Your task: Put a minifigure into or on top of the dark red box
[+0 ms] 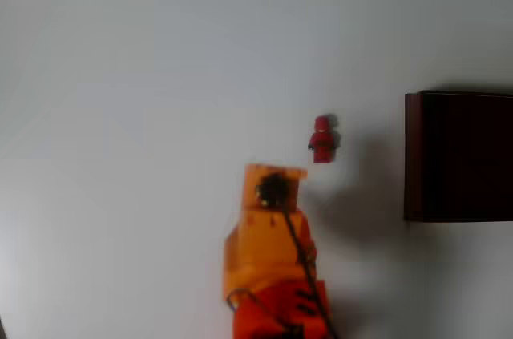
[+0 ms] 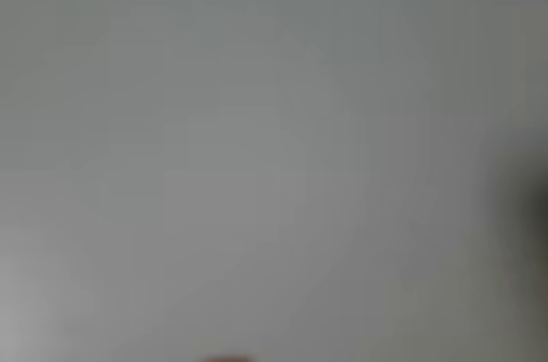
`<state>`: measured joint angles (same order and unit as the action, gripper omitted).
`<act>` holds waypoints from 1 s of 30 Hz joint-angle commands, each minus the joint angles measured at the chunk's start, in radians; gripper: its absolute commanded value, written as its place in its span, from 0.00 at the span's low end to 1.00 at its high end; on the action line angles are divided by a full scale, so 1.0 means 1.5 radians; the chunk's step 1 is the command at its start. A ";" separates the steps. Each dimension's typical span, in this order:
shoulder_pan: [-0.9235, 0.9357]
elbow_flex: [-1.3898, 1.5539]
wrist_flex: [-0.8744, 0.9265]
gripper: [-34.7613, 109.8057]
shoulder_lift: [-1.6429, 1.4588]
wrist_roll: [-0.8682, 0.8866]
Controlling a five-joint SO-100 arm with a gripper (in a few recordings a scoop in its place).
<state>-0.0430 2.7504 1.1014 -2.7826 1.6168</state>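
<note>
Tool (image 1: 274, 172) reaches up-frame near minifigure (image 1: 322, 139); whether clenched cannot be told.

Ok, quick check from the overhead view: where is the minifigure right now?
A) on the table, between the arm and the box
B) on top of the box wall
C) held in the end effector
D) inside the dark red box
A: in the overhead view the minifigure lies on the white table, left of the dark red box and just up-right of the arm's orange tip, touching neither.
</note>
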 commanded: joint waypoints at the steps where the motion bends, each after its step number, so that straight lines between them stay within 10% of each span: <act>1: 0.006 -0.093 -0.017 0.38 0.117 -0.015; 30: 0.156 -0.184 -0.220 0.38 0.467 -0.183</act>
<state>0.1672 2.5188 0.7839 -2.0831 1.3422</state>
